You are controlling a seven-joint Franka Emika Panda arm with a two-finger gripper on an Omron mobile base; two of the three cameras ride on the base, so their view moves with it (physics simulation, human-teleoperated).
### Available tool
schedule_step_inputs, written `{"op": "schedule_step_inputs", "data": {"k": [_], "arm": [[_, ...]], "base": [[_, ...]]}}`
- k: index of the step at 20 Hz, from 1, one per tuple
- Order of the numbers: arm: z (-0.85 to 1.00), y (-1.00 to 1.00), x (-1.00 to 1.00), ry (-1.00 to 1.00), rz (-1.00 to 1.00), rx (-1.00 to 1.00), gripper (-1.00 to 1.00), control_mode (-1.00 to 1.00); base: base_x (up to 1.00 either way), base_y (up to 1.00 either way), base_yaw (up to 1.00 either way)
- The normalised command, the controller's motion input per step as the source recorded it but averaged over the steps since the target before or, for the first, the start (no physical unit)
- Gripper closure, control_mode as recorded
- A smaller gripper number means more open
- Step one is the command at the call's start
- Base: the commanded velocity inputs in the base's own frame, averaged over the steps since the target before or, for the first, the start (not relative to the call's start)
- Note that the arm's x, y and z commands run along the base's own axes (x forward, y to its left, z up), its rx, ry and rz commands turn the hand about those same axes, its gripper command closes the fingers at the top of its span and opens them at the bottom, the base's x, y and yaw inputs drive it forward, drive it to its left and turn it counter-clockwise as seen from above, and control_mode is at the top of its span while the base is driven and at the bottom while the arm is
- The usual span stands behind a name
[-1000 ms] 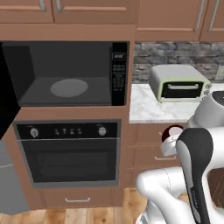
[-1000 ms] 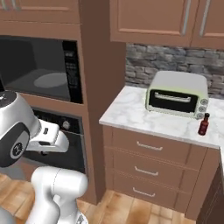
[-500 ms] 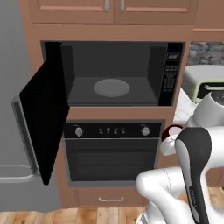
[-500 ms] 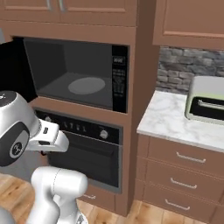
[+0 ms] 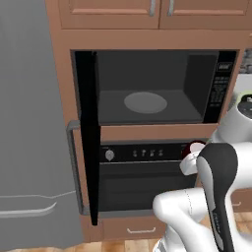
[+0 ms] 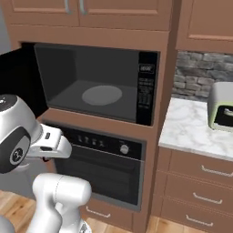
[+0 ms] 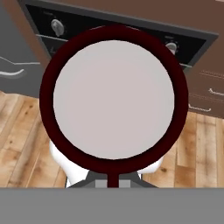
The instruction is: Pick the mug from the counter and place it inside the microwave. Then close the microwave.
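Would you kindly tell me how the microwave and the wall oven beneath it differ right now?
The microwave stands with its door swung open, showing a grey cavity; the wall oven is shut. The microwave has a keypad at its right; the oven has knobs along its top panel. Both are black and built into the brown cabinet.

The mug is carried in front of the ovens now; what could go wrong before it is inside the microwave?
1. The mug sits low, beside the wall oven; raised carelessly, it may hit the microwave sill.
2. The microwave door stands open at the left; a wide swing might strike it.
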Motion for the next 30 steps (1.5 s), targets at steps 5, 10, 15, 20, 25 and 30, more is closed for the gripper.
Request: {"op": "schedule_step_inputs", "data": {"k": [5,10,15,20,25,30], "arm": [[0.0,0.0,0.0,0.0,0.0,0.0,1.0,1.0],[0.0,0.0,0.0,0.0,0.0,0.0,1.0,1.0],[0.0,0.0,0.0,0.0,0.0,0.0,1.0,1.0],[0.0,0.0,0.0,0.0,0.0,0.0,1.0,1.0],[0.0,0.0,0.0,0.0,0.0,0.0,1.0,1.0],[0.0,0.0,0.0,0.0,0.0,0.0,1.0,1.0]], "base": [[0.22,0.16,-0.16],[0.21,0.01,-0.24],[0.27,0.0,-0.25],[0.16,0.05,-0.15],[0.29,0.15,-0.1],[0.3,0.13,-0.04]]}}
